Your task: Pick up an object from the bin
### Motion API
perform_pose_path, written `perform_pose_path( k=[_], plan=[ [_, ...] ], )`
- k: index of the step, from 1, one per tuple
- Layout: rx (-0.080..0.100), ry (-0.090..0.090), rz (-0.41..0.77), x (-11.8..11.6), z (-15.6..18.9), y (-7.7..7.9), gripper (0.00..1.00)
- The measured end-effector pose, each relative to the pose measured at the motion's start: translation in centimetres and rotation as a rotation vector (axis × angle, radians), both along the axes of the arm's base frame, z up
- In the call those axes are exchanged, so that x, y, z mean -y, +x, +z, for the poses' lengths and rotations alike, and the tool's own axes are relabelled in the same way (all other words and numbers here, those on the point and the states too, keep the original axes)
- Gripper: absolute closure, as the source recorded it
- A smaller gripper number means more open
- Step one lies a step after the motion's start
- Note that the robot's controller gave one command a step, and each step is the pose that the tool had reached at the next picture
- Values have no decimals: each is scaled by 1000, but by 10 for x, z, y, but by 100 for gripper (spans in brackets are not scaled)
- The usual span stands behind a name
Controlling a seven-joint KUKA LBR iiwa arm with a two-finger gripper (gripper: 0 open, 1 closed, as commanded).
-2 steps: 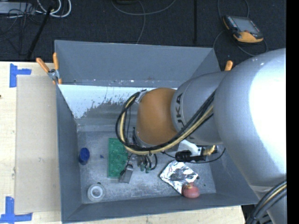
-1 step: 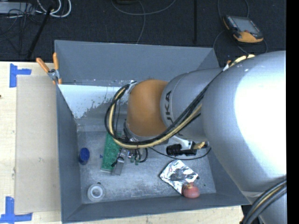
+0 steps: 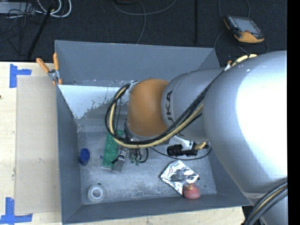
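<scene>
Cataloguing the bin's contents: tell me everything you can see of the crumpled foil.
The foil is a crumpled sheet of shiny silver material with dark creases and an irregular outline. It lies roughly flat on the bin floor, toward the bin's lower right corner in the view. A small pink ball rests against its lower right edge; nothing else touches it.

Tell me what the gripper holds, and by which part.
Cannot be told. The gripper is low beside the green flat board in the bin's middle; any hold is hidden.

"KUKA" lettering on the arm (image 3: 234, 125)
</scene>
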State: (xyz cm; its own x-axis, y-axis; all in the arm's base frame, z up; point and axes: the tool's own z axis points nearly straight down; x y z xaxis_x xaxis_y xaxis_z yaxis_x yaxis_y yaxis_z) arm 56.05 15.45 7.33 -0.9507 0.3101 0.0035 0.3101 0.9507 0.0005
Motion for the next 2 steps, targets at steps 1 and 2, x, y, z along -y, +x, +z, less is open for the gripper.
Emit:
perform_pose_path(
  k=[1,2],
  plan=[
    [11,1,-2,-22,104,16,100],
    [7,-1,3,-15,134,28,100]
  ],
)
